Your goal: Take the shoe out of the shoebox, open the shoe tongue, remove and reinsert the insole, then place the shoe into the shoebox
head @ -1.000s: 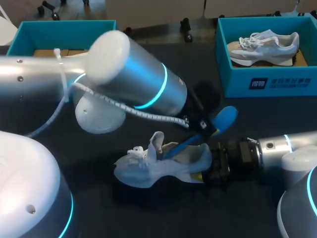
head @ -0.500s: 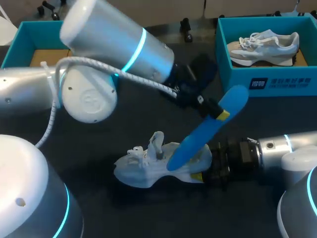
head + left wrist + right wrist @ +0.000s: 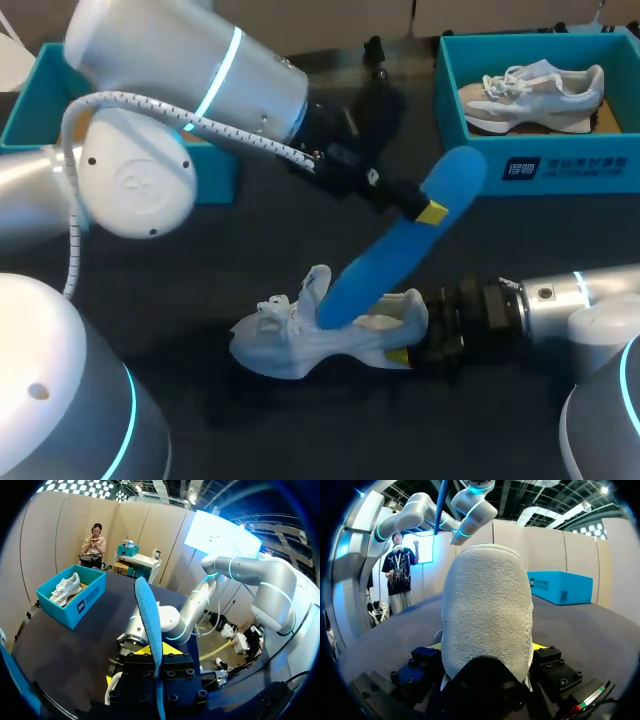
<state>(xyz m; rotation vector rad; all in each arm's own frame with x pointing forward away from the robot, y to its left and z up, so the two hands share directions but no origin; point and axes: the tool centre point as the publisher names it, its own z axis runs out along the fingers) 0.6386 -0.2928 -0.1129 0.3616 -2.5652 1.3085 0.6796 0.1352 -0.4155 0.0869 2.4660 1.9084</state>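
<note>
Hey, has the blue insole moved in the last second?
Yes. The left claw has drawn the insole up and farther out of the shoe, its top end now nearer the right shoebox.

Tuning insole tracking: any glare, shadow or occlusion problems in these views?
Head view: sheen only on the arms; insole and shoe evenly lit. Left wrist view: insole edge-on, a thin strip. Right wrist view: shoe heel fills the middle, blocking the view ahead.
</note>
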